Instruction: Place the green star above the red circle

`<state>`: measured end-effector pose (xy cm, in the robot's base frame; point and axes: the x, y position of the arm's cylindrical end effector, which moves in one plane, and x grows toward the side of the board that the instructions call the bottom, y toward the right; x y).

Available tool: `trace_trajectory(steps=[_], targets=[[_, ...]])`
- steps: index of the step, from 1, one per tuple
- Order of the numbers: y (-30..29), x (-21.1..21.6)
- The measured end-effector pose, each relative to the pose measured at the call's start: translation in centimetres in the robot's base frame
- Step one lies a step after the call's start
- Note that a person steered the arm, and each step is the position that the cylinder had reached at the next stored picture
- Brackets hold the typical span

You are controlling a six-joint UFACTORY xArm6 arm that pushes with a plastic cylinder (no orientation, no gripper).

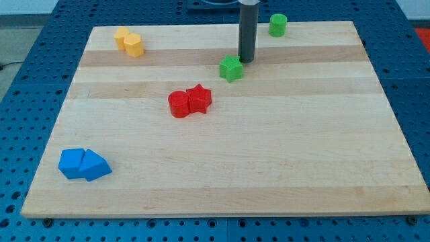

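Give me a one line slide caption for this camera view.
My tip sits at the green star, up and right of the red circle on the wooden board.

A pale wooden board [269,168] carries eight small blocks: two yellow blocks [128,42] near its top-left corner, a green cylinder [278,25] at the top edge, a green star [231,68], a red circle [179,104] touching a red star [199,98] mid-board, and two blue blocks [83,164] by the bottom-left corner.
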<state>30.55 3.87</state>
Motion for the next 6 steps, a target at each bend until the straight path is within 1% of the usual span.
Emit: trace_trajectory(steps=[1, 2, 3, 4, 5, 6], targets=[[-0.6, 0.1], [0.5, 0.9], [2.9, 1.0], [3.1, 2.3], [1.3, 2.3], [-2.0, 2.3]])
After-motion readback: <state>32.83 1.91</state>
